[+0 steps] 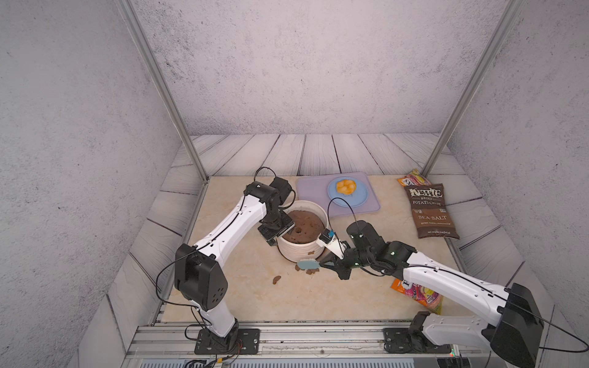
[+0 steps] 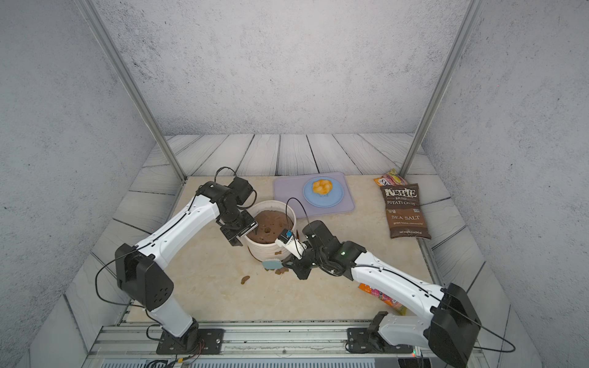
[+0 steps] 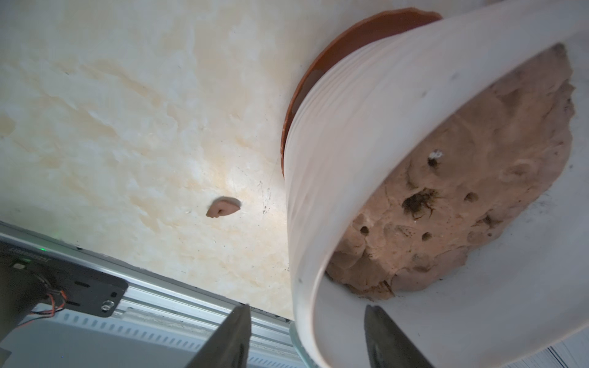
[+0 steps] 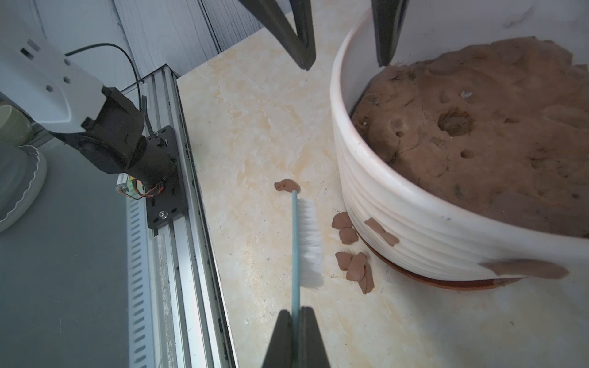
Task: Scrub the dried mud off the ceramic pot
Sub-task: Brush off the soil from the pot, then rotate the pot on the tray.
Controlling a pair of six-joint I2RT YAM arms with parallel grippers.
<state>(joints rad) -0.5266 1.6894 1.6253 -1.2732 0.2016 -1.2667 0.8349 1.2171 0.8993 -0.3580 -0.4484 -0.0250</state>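
Note:
The ceramic pot [image 1: 301, 251] [image 2: 271, 251] [image 3: 334, 143] [image 4: 414, 229], cream-white and ribbed, is full of brown soil and stands on a rust-brown saucer [image 4: 430, 278]. Dried mud [image 4: 381, 232] [image 1: 311, 253] clings to its near wall, with a second smear [image 4: 526, 267] low down. Loose flakes [image 4: 353, 264] [image 1: 276, 279] lie on the table. My left gripper [image 3: 306, 307] [image 1: 280, 235] is open and straddles the pot's rim, one finger inside and one outside. My right gripper [image 4: 295, 310] [image 1: 325, 263] is shut on a light-blue brush [image 4: 307, 235] [image 1: 308, 264], whose white bristles face the pot a little apart from it.
Behind the pot lies a lavender mat [image 1: 312, 191] bearing a blue plate [image 1: 360, 199] with orange food. A brown chips bag [image 1: 432, 210] lies at the right, and snack packets [image 1: 414, 178] [image 1: 417, 293] lie beyond it and under the right arm. A metal rail [image 1: 287, 337] runs along the front.

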